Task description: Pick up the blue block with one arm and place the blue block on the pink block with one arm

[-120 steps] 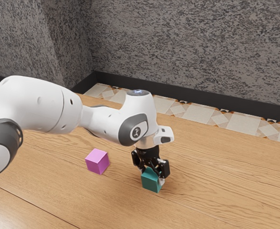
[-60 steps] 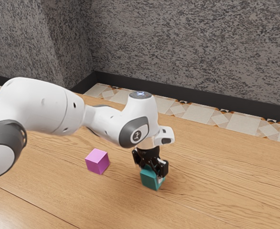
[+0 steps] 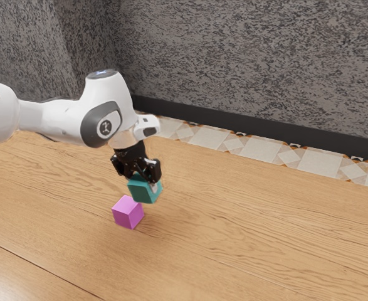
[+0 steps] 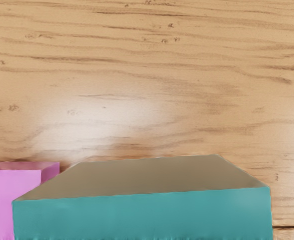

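Note:
My gripper (image 3: 143, 184) is shut on the teal-blue block (image 3: 145, 190), holding it in the air above the wooden table (image 3: 265, 213). The block hangs just above and slightly toward the exterior view's right of the pink block (image 3: 128, 212), which rests on the table. In the wrist view the held block (image 4: 141, 205) looms large under my hand, with a corner of the pink block (image 4: 11, 200) beside it.
A speckled grey wall (image 3: 265, 56) with a dark baseboard and a strip of patterned floor tiles (image 3: 278, 150) lies behind the table. Bare wood stretches toward the exterior view's right.
The arm has lifted the blue block off the table and carried it toward the exterior view's left, from well right of the pink block to just above it.

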`<action>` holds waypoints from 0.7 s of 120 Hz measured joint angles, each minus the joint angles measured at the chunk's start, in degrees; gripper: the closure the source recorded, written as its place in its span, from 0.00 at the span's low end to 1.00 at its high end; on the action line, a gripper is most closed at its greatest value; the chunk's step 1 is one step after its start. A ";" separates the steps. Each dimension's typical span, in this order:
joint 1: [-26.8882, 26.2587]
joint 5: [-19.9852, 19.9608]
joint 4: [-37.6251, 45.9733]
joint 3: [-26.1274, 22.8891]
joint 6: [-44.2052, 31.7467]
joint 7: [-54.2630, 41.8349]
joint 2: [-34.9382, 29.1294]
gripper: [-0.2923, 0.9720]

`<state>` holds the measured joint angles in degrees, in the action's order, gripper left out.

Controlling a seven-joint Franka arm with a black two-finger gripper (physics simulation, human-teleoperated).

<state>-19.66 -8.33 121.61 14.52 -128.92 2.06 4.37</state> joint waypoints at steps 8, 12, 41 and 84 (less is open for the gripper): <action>2.66 0.44 2.74 0.00 -0.75 -1.14 -1.23 0.46; 3.83 0.65 3.29 0.00 -1.25 -1.88 -1.40 0.46; 4.70 1.48 5.25 0.01 -4.37 -7.24 -0.88 0.46; 5.67 1.29 5.46 0.17 -6.35 -12.57 1.39 0.46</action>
<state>-13.99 -7.03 127.07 14.69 -135.27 -10.52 5.75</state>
